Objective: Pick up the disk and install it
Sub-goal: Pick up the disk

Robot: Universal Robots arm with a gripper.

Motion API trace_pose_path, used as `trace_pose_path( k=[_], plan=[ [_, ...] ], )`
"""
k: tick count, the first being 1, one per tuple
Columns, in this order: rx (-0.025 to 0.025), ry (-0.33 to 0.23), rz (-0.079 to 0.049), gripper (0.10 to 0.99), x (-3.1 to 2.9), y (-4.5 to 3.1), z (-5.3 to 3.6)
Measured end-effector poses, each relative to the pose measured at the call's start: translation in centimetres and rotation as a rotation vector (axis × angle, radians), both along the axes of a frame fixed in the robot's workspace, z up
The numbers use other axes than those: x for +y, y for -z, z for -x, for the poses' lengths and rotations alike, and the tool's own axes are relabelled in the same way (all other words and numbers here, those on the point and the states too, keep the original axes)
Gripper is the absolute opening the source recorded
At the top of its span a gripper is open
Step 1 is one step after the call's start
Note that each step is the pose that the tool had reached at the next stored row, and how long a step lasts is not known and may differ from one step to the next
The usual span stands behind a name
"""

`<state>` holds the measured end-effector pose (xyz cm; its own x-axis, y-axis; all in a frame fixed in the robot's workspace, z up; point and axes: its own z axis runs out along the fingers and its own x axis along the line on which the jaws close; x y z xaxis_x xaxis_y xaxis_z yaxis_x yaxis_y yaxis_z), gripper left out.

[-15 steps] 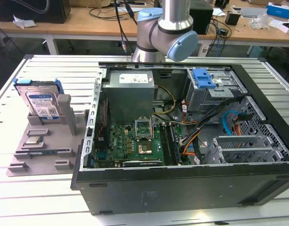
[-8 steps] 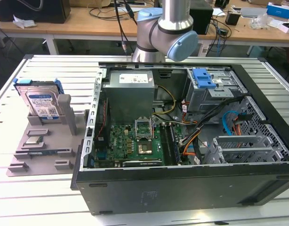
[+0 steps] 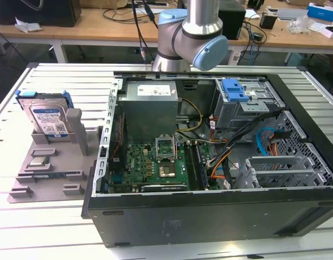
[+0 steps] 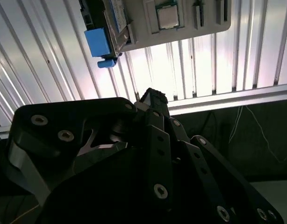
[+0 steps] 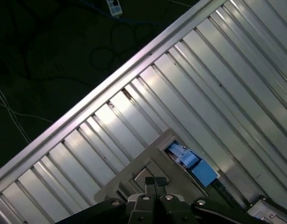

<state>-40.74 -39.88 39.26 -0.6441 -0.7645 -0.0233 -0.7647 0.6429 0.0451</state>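
Most of the scene is a slatted metal table (image 3: 58, 81) with an open PC case (image 3: 210, 208) lying on its side on top. The robot arm (image 3: 191, 38) comes up behind the case's far side. On the exterior view's left of the case there's a grey parts holder (image 3: 44, 176). The disk (image 3: 47, 116) stands propped in its back slot, leaning, with blue rails on. The gripper (image 5: 154, 181) hangs over the table well apart from the disk, its fingers pinched together on nothing.
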Motion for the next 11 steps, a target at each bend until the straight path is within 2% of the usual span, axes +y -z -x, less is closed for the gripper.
trace_pose_path(
  k=[11],
  plan=[
    [0.0,-0.172,0.0,0.102,0.0,0.0,0.0]
  ],
)
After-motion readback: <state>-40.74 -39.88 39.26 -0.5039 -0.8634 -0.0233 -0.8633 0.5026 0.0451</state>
